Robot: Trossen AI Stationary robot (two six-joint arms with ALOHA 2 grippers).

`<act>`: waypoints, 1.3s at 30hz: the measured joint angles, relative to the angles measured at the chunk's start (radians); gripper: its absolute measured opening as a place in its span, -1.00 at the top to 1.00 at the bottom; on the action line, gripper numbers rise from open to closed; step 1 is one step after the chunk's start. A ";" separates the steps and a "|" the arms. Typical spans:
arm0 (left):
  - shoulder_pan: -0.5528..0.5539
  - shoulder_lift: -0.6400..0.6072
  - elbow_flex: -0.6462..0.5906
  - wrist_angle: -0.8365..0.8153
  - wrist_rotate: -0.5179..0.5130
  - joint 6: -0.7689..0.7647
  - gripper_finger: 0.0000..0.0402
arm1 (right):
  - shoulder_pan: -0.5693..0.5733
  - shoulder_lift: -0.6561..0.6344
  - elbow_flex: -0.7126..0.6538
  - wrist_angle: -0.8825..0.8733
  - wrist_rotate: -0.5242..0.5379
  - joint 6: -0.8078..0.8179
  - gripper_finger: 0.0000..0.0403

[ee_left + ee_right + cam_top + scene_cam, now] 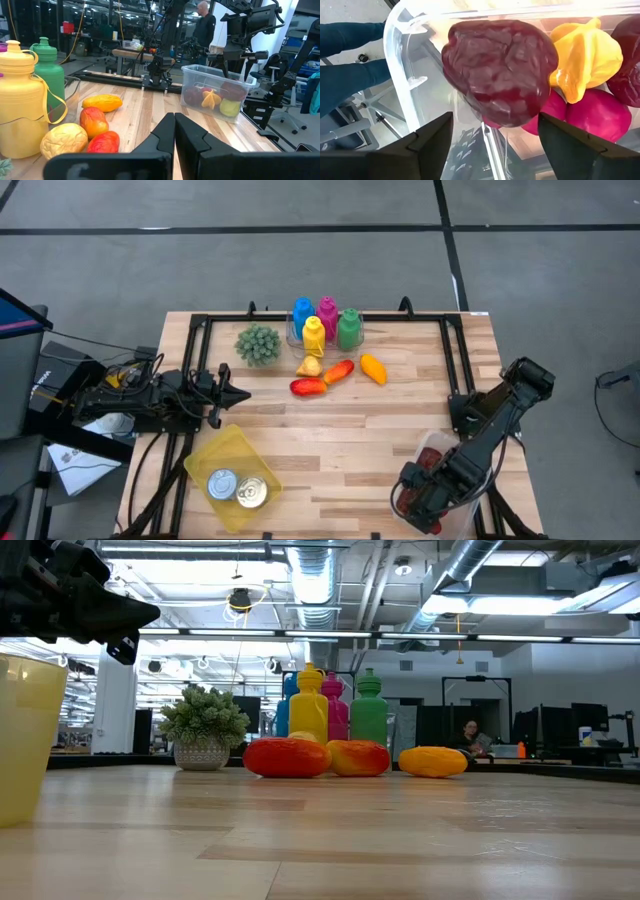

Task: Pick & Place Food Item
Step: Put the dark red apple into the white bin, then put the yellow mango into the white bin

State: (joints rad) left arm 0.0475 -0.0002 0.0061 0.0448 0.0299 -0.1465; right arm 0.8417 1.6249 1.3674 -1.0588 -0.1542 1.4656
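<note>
A large open room with ceiling ducts and desks is stretching behind the wooden worktop (340, 440), and a person (204, 25) is standing beyond it. A clear bin (432, 452) is sitting at the worktop's right front corner. The right gripper (492, 142) is hovering over it, jaws standing wide apart around nothing, just above a dark red food item (502, 70) lying in the bin. The left gripper (240, 393) is waiting at the left, jaws closed and empty.
</note>
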 joint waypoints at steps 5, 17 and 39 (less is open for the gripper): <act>0.000 0.000 0.000 0.000 0.000 0.000 1.00 | -0.006 0.000 0.000 0.000 -0.002 -0.007 -0.44; 0.000 0.000 0.000 0.000 0.000 0.000 1.00 | -0.045 -0.093 -0.001 0.035 -0.058 -0.029 -0.45; 0.000 0.000 0.000 0.000 0.000 0.000 1.00 | -0.742 -0.191 0.000 -0.071 0.287 -0.548 -0.45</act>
State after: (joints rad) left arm 0.0473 -0.0002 0.0061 0.0447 0.0299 -0.1464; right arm 0.1000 1.4334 1.3678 -1.1298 0.1331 0.9177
